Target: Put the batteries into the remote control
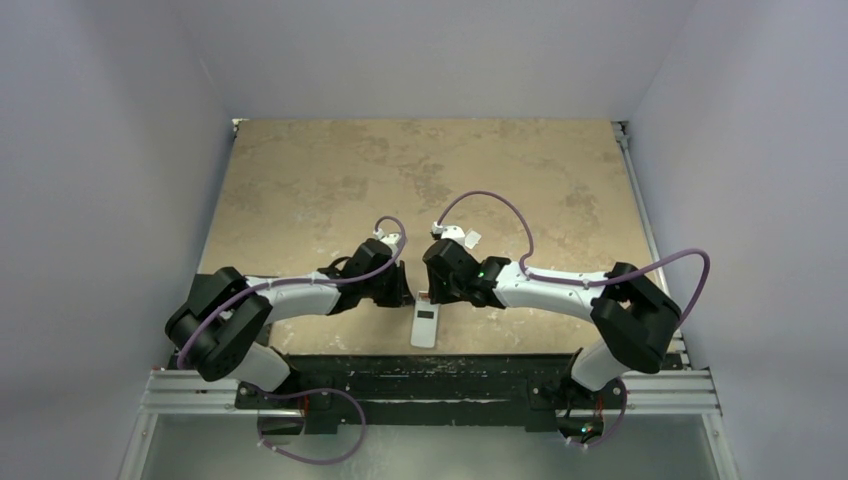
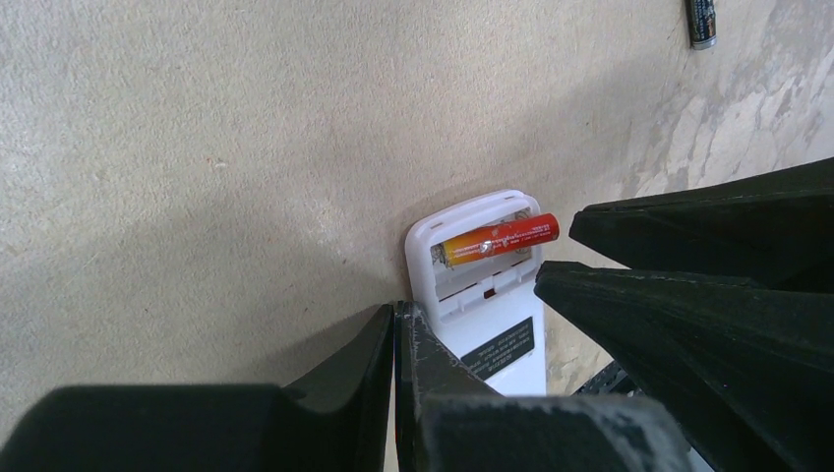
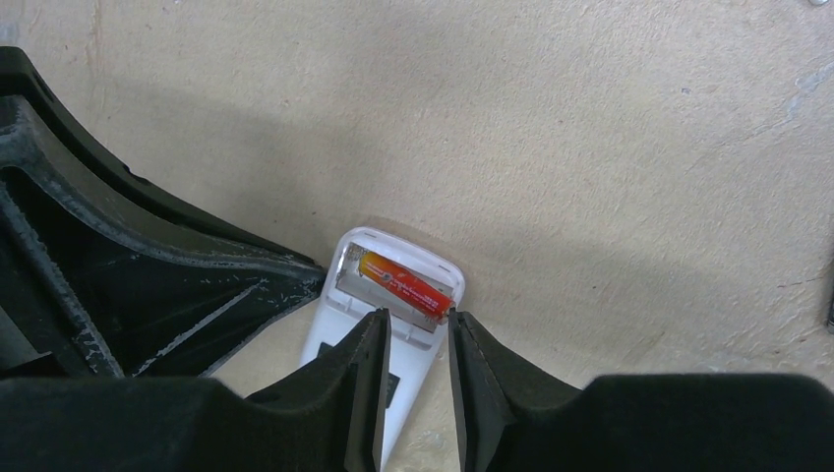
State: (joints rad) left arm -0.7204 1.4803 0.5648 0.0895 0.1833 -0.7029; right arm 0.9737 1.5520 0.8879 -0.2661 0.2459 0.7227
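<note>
**Item: twin counter-mounted arms**

- Left arm (image 1: 290, 295): white moulded link shells and bulky black joint housings (image 1: 215, 335).
- Right arm (image 1: 545, 285): same build, with a small green light (image 1: 483, 270) near the wrist.
- Cabling: one lilac cable (image 1: 500, 203) per arm, run outside the shells and ending in white plugs (image 1: 470, 238).
- Left hand (image 2: 395, 313): two matte black plastic fingers (image 2: 344, 364), wedge-shaped, with pale scuffed edges and triangular ribbed webbing on the sides.
- Right hand (image 3: 417, 320): matching black fingers, with fine grey scratches.
- Mount: silver aluminium rail (image 1: 690, 392) and black base plate (image 1: 430, 375).
</note>
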